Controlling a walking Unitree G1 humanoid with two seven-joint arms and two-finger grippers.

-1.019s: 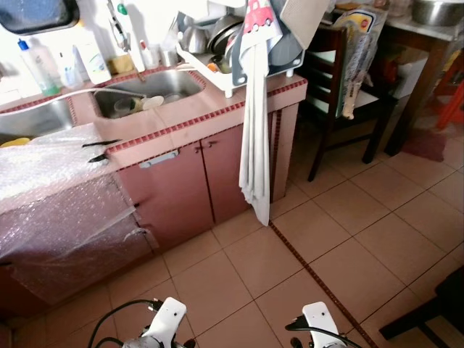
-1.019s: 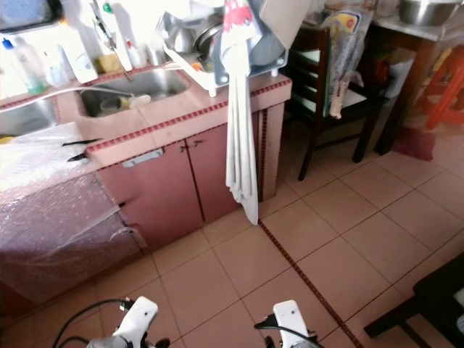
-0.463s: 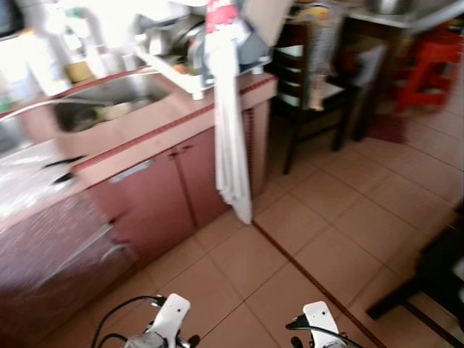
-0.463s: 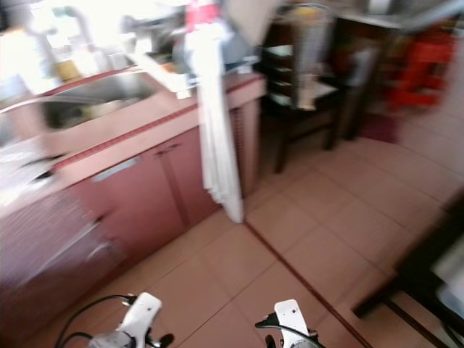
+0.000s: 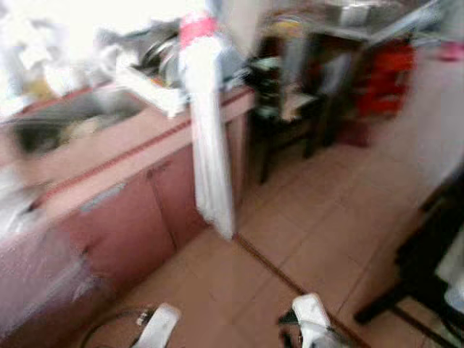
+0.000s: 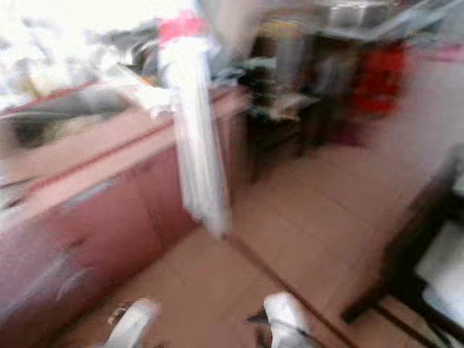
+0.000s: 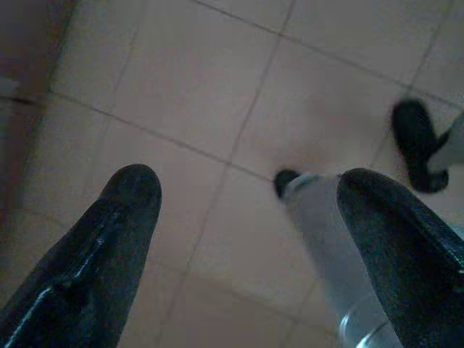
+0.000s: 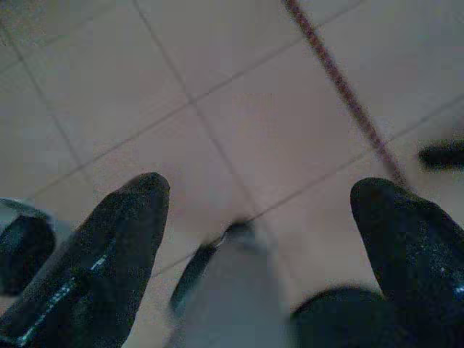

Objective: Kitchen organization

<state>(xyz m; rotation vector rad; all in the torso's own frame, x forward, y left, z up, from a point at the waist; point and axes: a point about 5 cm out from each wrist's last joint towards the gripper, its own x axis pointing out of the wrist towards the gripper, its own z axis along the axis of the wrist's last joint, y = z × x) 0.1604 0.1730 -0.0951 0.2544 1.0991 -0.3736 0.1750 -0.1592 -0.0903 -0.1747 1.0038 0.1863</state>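
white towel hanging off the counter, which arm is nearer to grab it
Left, marginally, as a guess. The white towel hangs left of centre, nearer the left arm's side. Both the left gripper and right gripper hang open over floor tiles, short of it.

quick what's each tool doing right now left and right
Left tool: open, holding nothing, hanging over the floor tiles.
Right tool: open, holding nothing, also over the floor.
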